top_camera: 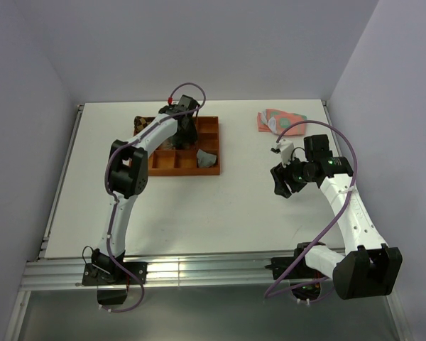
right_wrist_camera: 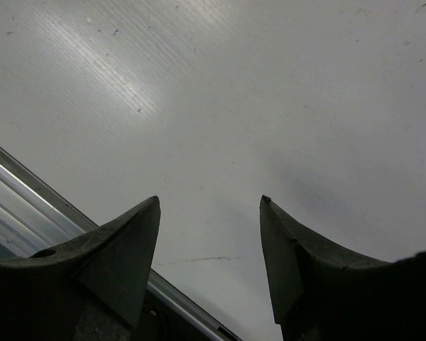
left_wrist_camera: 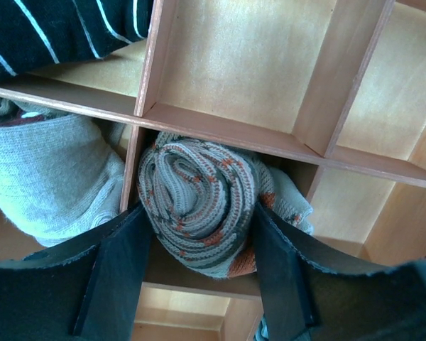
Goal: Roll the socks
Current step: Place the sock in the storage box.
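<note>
The tan sock with orange and dark-brown diamonds is wound into a tight roll (left_wrist_camera: 199, 206), with grey fabric (left_wrist_camera: 292, 202) showing behind it. The roll sits in a compartment of the orange wooden tray (left_wrist_camera: 220, 124). My left gripper (left_wrist_camera: 199, 212) is opening around the roll, one finger on each side. In the top view this gripper (top_camera: 185, 130) reaches down into the tray (top_camera: 208, 122) and hides the roll. My right gripper (top_camera: 282, 182) is open and empty, hovering over bare white table (right_wrist_camera: 270, 85); its fingertips (right_wrist_camera: 150, 207) stand wide apart.
A light grey knit bundle (left_wrist_camera: 50, 177) fills the compartment left of the roll, and a black white-striped sock (left_wrist_camera: 57, 28) lies beyond it. A grey bundle (top_camera: 207, 158) sits in the tray's near right compartment. Pink-and-green socks (top_camera: 278, 119) lie at the back right.
</note>
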### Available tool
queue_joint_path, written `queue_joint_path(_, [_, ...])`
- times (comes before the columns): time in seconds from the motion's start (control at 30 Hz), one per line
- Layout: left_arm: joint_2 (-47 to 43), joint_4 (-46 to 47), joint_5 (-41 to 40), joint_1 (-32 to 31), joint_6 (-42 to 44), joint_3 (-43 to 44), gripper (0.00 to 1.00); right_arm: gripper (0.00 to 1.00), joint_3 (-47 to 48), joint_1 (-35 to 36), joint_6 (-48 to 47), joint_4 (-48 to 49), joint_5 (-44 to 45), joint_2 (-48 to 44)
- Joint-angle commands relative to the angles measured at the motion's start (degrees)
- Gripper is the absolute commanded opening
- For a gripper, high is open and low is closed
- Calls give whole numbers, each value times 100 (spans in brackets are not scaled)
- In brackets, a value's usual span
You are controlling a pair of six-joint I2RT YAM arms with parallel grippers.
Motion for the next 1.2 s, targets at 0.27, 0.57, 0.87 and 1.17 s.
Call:
queue_joint_path(0.27, [-365, -832, 42, 53, -22, 198, 65, 65, -72, 33, 3, 152, 18, -29])
queue_joint_path(0.57, [-699, -683, 103, 80, -57, 22, 67, 65, -107, 42, -6, 170, 9, -20])
queue_joint_path(0.87, [-1006, -490, 340, 97, 21, -83, 68, 66, -169, 33, 56, 293, 44, -38])
queue_joint_path(1.17, [-1911, 116, 867, 106, -48, -794, 67, 66, -46, 33, 249, 433, 89, -143])
